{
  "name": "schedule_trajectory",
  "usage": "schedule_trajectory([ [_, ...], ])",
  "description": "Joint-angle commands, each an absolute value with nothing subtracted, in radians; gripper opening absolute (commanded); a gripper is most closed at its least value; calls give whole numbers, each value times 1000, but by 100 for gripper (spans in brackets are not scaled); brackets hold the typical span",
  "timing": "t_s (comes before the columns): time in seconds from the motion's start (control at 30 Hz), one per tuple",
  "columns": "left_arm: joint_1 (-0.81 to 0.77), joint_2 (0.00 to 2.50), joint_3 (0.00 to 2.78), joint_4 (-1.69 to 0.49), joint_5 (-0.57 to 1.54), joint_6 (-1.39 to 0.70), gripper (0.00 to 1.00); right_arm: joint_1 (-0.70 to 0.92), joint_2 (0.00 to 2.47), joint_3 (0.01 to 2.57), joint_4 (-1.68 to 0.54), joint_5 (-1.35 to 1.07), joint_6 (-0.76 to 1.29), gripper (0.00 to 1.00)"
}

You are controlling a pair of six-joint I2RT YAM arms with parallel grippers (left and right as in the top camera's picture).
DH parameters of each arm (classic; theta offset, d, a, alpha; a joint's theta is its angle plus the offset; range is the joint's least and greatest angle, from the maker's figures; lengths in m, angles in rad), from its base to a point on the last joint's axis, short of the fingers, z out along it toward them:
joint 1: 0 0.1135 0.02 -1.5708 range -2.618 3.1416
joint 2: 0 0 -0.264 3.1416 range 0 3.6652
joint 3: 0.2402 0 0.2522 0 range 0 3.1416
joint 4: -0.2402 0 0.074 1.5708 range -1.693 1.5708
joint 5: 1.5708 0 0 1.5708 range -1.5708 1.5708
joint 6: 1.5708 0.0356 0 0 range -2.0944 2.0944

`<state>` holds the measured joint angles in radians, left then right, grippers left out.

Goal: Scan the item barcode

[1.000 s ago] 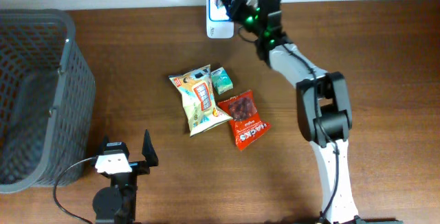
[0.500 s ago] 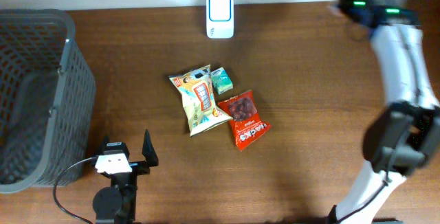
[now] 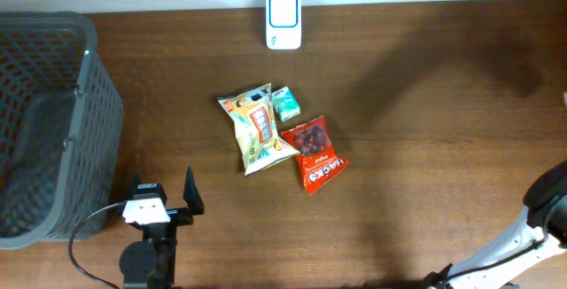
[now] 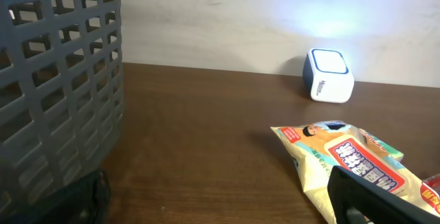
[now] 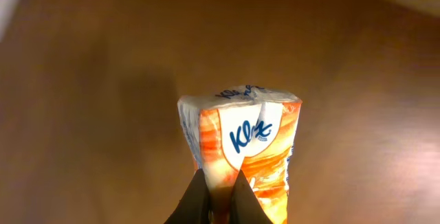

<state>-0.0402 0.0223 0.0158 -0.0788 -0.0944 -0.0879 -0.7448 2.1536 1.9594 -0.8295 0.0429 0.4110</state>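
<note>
The item is an orange-and-white tissue pack [image 5: 242, 136], pinched at its lower edge by my right gripper [image 5: 218, 184], which is shut on it above the brown table. In the overhead view only part of the right arm [image 3: 542, 222] shows at the lower right corner; its gripper and the pack are out of frame. The white barcode scanner [image 3: 283, 21] stands at the table's back edge and also shows as the scanner [image 4: 328, 76] in the left wrist view. My left gripper [image 3: 163, 195] rests open and empty near the front left.
A dark mesh basket [image 3: 49, 121] fills the left side. In the table's middle lie a yellow snack bag [image 3: 257, 129], a small green pack [image 3: 285, 104] and a red snack bag [image 3: 314, 153]. The yellow bag [image 4: 344, 159] lies just ahead of the left gripper's right finger.
The right arm has swung from the scanner at the back across to the right and out of the overhead frame. The left arm has not moved.
</note>
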Motion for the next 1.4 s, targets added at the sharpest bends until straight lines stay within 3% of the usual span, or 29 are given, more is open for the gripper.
schedule_trajectory([
  [0.0,-45,19,9,-76,-94,-93,99,-798,2209,1948,-811,185,393,4],
  [0.2,-45,19,9,-76,-94,-93,99,-883,2260,1948,-763,185,393,4],
  [0.3,-45,19,9,-76,-94,-93,99,-912,2279,1948,-749,189,393,12],
  [0.33,-45,19,9,-76,-94,-93,99,-917,2281,1948,-748,189,393,21],
  [0.4,-45,19,9,-76,-94,-93,99,-923,2284,1948,-751,188,393,58],
  [0.43,-45,19,9,-76,-94,-93,99,-923,2284,1948,-753,188,393,68],
  [0.47,-45,19,9,-76,-94,-93,99,-923,2284,1949,-759,188,392,71],
  [0.6,-45,19,9,-76,-94,-93,99,-915,2273,1969,-794,115,392,73],
  [0.87,-45,19,9,-76,-94,-93,99,-779,2150,1983,-842,-342,360,66],
  [0.97,-45,19,9,-76,-94,-93,99,-664,2153,1982,-922,-569,229,66],
  [1.07,-45,19,9,-76,-94,-93,99,-529,2153,1982,-1047,-733,-43,66],
  [1.17,-45,19,9,-76,-94,-93,99,-347,2153,1980,-1171,-744,-240,66],
  [1.2,-45,19,9,-76,-94,-93,99,-273,2153,1980,-1183,-715,-247,67],
  [1.23,-45,19,9,-76,-94,-93,99,-208,2153,1980,-1182,-681,-247,99],
  [1.37,-45,19,9,-76,-94,-93,99,45,2153,1980,-1162,-554,-247,99],
])
